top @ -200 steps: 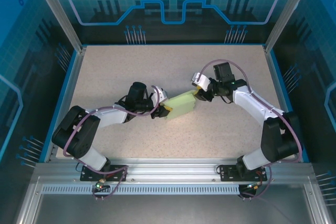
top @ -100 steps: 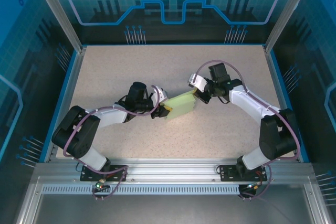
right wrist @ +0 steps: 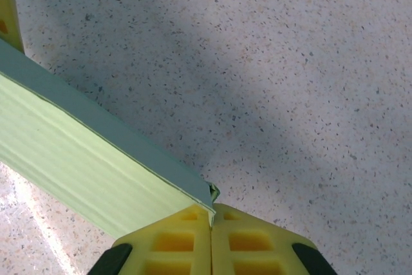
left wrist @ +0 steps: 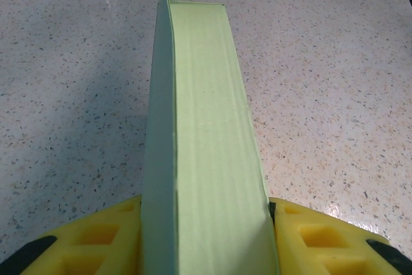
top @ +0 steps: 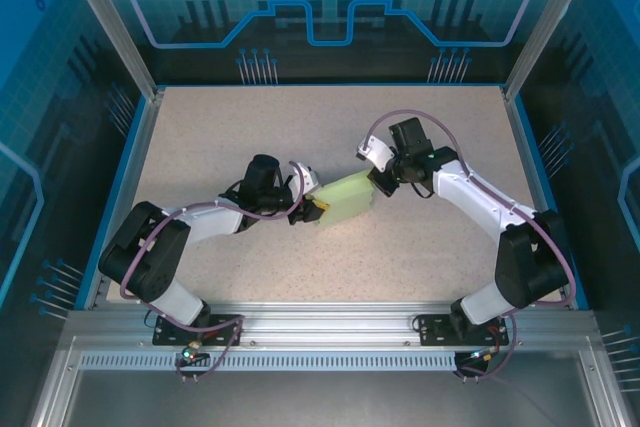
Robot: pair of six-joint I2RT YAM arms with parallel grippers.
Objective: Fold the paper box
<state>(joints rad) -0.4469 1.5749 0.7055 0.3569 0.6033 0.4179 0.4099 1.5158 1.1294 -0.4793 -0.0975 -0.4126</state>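
Mint-green card, pale and thin: the paper box (top: pixel 342 197) is formed into a small flat rectangular box. It is located near the middle of the speckled table (top: pixel 250 137), spanning the gap between the two arms, its long axis running from lower left to upper right in the top view.

Left gripper (top: pixel 308 209): closed on the near-left end of the box. In the left wrist view the box (left wrist: pixel 203 127) is seen running away from the camera with a narrow face turned up, and the left gripper (left wrist: pixel 206 249) is clamped on it, a yellow pad pressed against each broad side. The jaws are held apart only by the thickness of the box.

Right gripper (top: pixel 378 182): set at the far-right end of the box. In the right wrist view the right gripper (right wrist: pixel 211 236) has its yellow pads brought fully together, with no gap between them. One corner of the box (right wrist: pixel 84 159) sits right at the top of the seam between the pads. Whether a sliver of card is nipped there cannot be told.

Whether the box rests on the table or is held just above it cannot be told either; a soft shadow is cast beside it.
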